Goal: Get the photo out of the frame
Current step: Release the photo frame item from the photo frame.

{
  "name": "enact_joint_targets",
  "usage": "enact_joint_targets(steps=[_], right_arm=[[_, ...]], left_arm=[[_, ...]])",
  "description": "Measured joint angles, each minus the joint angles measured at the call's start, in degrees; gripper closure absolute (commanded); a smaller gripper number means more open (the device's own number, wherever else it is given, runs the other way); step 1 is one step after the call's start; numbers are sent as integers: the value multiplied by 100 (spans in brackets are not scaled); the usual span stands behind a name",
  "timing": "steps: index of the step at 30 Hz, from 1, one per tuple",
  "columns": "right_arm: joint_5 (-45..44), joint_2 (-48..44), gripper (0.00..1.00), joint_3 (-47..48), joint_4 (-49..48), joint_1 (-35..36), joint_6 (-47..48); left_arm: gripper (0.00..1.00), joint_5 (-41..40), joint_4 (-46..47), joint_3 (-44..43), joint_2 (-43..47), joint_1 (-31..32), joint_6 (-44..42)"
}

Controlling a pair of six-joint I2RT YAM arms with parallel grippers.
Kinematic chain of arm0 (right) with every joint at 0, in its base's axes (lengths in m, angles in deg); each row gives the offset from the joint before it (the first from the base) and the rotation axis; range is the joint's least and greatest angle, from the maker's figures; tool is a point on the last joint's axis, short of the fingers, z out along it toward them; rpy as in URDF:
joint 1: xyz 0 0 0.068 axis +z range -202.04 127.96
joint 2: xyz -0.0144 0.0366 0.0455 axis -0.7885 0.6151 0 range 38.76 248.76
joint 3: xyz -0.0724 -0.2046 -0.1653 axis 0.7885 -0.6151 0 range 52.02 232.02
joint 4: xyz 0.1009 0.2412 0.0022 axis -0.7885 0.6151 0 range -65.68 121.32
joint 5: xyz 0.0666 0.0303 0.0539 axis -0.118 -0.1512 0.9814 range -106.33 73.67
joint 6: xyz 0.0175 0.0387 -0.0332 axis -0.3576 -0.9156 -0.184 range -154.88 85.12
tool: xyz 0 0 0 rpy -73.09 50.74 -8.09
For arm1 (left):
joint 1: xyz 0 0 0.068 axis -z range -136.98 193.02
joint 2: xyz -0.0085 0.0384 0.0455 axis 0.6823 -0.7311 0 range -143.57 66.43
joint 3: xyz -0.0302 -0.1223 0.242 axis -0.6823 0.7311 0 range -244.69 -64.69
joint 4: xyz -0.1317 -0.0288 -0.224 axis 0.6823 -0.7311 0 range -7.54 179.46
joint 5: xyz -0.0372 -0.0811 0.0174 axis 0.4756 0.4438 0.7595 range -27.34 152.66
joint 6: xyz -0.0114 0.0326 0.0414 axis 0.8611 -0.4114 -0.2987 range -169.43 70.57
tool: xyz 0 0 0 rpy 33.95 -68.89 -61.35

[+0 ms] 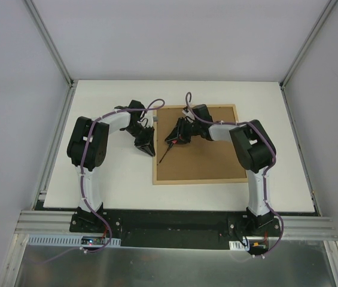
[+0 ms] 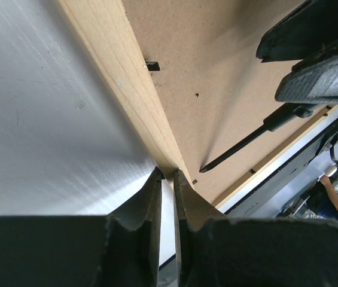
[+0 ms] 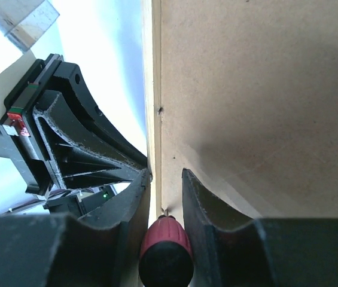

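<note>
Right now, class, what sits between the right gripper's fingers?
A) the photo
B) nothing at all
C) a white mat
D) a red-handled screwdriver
D: the right wrist view shows the screwdriver, by its red handle, between the fingers of the right gripper, with its tip towards the brown back of the frame.

Bright even light, soft shadows, glare on table (image 2: 43, 131), blurry wrist foregrounds.

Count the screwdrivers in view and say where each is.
1. The red-handled screwdriver is held in the right gripper, tip against the frame's brown back near a side rail. Others may be hidden.
</note>
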Motion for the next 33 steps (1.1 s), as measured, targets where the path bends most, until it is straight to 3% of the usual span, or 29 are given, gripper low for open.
enact_joint_targets(steps=[18, 33], right_arm=[[-136, 28, 100, 22, -44, 234, 79], [-415, 389, 100, 811, 448, 527, 275]], left_arm=[[100, -4, -13, -7, 2, 0, 13], [100, -179, -72, -39, 42, 140, 24]])
